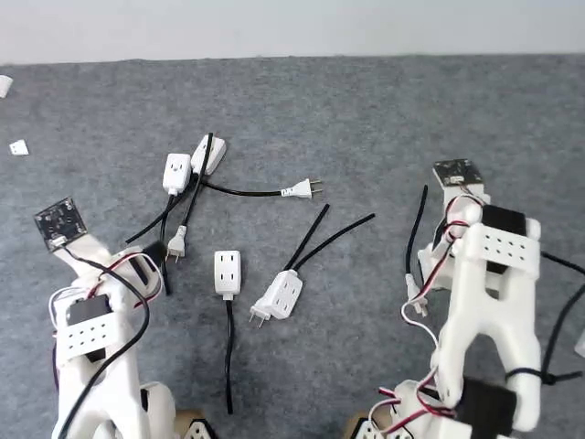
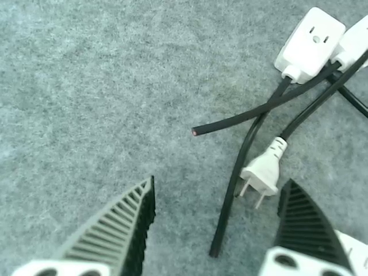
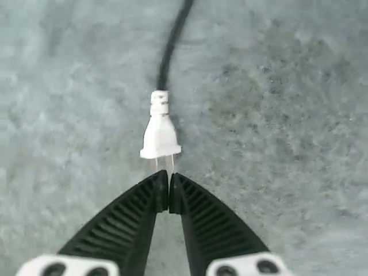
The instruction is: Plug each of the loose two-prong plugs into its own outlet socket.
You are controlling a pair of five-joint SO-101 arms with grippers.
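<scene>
**Layout at the moment shown.** The grey carpeted worktop (image 1: pixel 366 119) is carrying two arms, four white sockets and several black cords. The left arm (image 1: pixel 91 338) is standing at the near left, the right arm (image 1: pixel 484 293) at the near right.

The twin sockets (image 1: pixel 176 172) are lying side by side at the far left. The middle socket (image 1: pixel 227 273) is lying near the centre, and the tilted socket (image 1: pixel 283 294) is just beside it.

The left gripper (image 2: pixel 221 181) is holding its fingers spread wide above the left plug (image 2: pixel 261 172), which is lying loose nearer one finger. The right gripper (image 3: pixel 168 181) is keeping its fingers pressed together, tips at the prongs of the right plug (image 3: pixel 160 135), which is lying flat. The far plug (image 1: pixel 301 189) is lying loose at mid-worktop.
</scene>
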